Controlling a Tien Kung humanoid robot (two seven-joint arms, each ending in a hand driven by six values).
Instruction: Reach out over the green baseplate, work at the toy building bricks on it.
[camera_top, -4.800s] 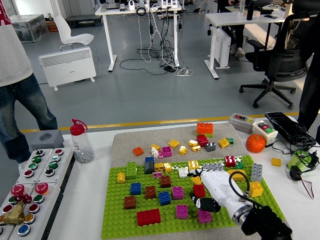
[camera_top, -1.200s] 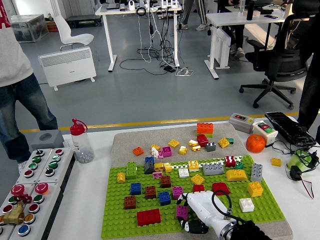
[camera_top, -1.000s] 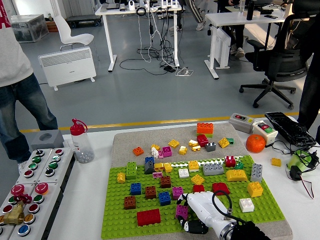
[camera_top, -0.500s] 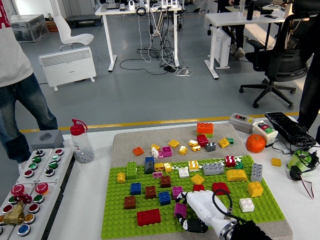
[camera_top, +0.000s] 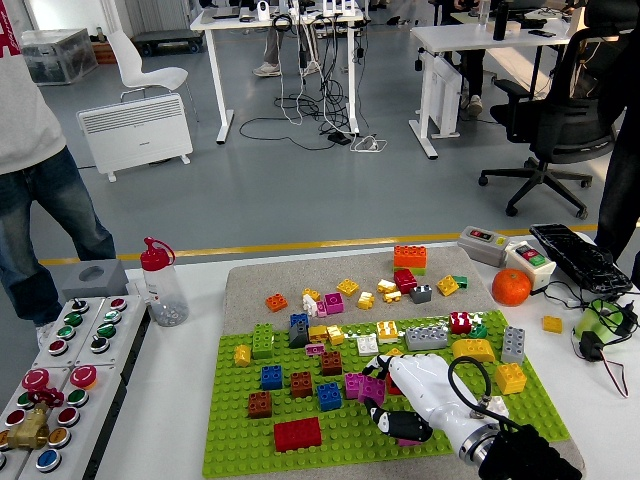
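Reaching right hand sits over the mid-front studs, one magenta brick in its grip, another just left of that

Reaching in from the lower right corner, the white-shelled right hand with black fingertips (camera_top: 415, 398) lies low over the flat green studded baseplate (camera_top: 240, 440), which rests on a grey felt mat (camera_top: 250, 275) on the white table (camera_top: 170, 400). The hand's long axis runs diagonally, wrist at lower right, fingers pointing up-left toward the plate's middle. Fingers look curled downward with a black fingertip (camera_top: 410, 432) bent under near a small pink brick (camera_top: 412, 440) at the palm's near edge; a magenta brick is gripped between the fingertips and thumb.

Key relation: one of the pair of square magenta plastic bricks (camera_top: 362, 386) is held between the fingertips and thumb, the other sits just left of it. A blue square brick (camera_top: 329, 396) and a brown square brick (camera_top: 301, 384) lie further left along the same row; a wide flat red brick (camera_top: 298, 434) is near the front edge, well left of the hand. A yellow square brick (camera_top: 511, 377) is to the right, behind the wrist.

Judgement: the next brick move favours the magenta brick already in the hand. Left arm not visible, so the right is the only hand nearby. Risk: the forearm cable loop (camera_top: 470, 378) sweeping bricks behind it.
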